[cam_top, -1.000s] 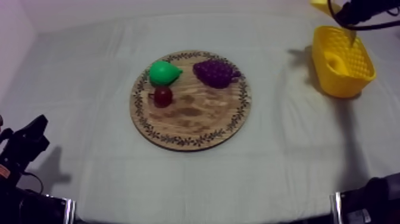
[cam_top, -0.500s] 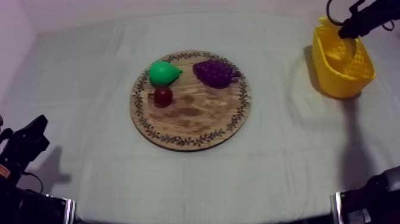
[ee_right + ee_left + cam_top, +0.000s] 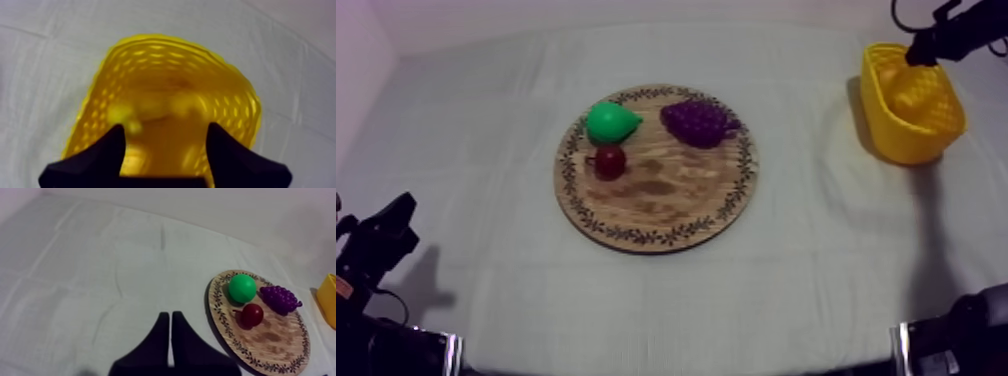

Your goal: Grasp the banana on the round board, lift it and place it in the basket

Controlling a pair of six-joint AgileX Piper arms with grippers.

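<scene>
Right gripper (image 3: 918, 55), fingers apart and empty, over the yellow basket (image 3: 906, 145) at upper right. Left gripper (image 3: 391, 230), fingers pressed together, at lower left. Bare cloth (image 3: 816, 270) surrounds the central wooden board (image 3: 656, 225).

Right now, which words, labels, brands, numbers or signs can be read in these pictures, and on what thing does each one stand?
None: no text can be read anywhere.
The wooden board carries only a leaf pattern on its rim; the yellow basket has only mesh holes.
The pear, bunch of grapes, small red fruit and cloth are plain.
</scene>
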